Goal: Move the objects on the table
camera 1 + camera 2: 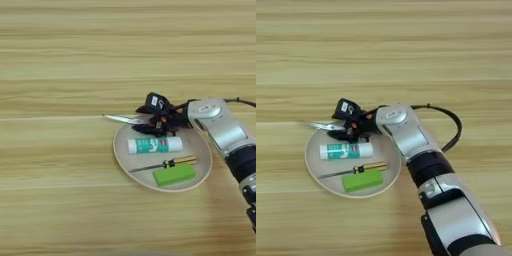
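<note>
A round beige plate sits in the lower centre-right of the left eye view, on the wide wood-grain table. Three of the objects lie inside it: a white and teal tube lying crosswise in the upper half, a thin screwdriver with a yellow-black handle just below it, its shaft pointing toward picture left, and a flat bright green block at the plate's lower right, just beside the screwdriver's handle. The right gripper reaches in from the right of the frame on a silver forearm and hangs at the plate's upper rim, directly above the tube in the picture. The scissors are at that same rim: their silver blades stick out to the left of the black fingers, crossing over the plate's edge toward the bare table, while the handle end, showing a bit of red-orange, is buried among the fingers. The gripper is closing on the scissors at the handle, though the exact finger contact is hard to make out. A black cable loops behind the arm in the right eye view.
</note>
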